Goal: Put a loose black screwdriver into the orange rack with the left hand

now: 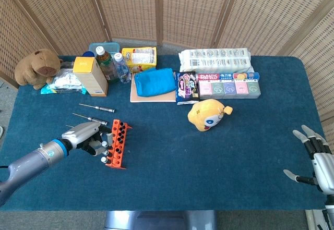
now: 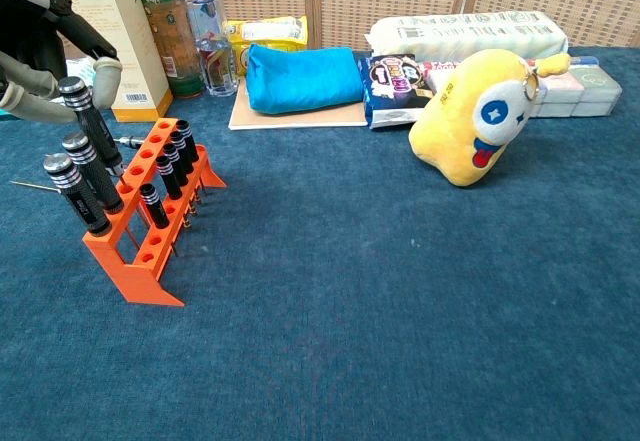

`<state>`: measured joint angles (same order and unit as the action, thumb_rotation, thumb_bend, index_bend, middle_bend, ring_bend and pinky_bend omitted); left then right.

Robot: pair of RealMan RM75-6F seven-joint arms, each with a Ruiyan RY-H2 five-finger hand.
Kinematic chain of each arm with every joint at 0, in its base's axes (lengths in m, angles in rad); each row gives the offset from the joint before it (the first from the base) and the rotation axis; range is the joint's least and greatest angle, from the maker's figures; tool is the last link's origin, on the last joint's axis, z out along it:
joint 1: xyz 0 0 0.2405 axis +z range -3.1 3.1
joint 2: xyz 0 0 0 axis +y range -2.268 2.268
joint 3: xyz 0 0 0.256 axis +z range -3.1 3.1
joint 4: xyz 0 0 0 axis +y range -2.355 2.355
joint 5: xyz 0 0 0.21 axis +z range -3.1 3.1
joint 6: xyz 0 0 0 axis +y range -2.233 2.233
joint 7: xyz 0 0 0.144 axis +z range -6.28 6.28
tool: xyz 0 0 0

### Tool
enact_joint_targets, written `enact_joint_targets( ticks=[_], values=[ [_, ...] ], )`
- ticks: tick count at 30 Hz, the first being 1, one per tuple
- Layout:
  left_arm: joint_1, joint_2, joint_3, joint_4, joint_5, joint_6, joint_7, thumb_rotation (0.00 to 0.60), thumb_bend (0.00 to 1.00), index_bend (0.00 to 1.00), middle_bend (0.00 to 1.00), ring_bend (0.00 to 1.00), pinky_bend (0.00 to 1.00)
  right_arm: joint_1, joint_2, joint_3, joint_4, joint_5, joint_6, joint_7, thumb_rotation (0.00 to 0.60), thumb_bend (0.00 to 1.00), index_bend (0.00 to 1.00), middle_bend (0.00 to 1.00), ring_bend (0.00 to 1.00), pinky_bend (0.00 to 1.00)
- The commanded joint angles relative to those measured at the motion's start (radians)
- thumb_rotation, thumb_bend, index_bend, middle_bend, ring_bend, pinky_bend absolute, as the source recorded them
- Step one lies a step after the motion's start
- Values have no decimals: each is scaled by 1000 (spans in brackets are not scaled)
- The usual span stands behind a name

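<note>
We take the orange rack (image 2: 150, 223) as our landmark; the black screwdriver (image 2: 90, 126) under insertion stands at the rack's left row, third from the near end, behind two larger handled drivers already seated; its long axis runs near upright, the handle tilted slightly up and to the left, the shaft going down into the rack; whether the tip has bottomed out we cannot tell.

The left hand (image 2: 45, 56) sits directly above and to the left of the rack, at the screwdriver's top; its fingers are curled around the handle's upper end, one fingertip (image 2: 106, 69) lying against the cap; we judge that it holds the tool; in the head view the left hand (image 1: 86, 137) lies just beside the rack's left edge.

The right hand (image 1: 312, 159) rests well apart, far to the right of the rack, fingers spread and holding nothing; the left hand is plainly the nearer.

Three loose screwdrivers (image 1: 96, 107) lie on the table (image 2: 400, 311) beyond the rack.
</note>
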<state>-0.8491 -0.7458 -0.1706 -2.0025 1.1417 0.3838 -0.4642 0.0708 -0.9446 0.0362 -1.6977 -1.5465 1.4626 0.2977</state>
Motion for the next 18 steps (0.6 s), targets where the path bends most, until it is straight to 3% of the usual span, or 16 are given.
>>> enact_joint_targets(
  ticks=[1, 18],
  values=[
    [1, -5, 1, 4, -5, -2, 6, 600, 414, 522, 1000, 1000, 1000, 0, 0, 0, 0, 1, 0, 0, 600, 0, 117, 0, 0, 0],
    [-3, -29, 0, 15, -32, -11, 42, 600, 415, 522, 1000, 1000, 1000, 0, 3, 1, -1, 1, 0, 7, 600, 0, 117, 0, 0, 0]
  ],
)
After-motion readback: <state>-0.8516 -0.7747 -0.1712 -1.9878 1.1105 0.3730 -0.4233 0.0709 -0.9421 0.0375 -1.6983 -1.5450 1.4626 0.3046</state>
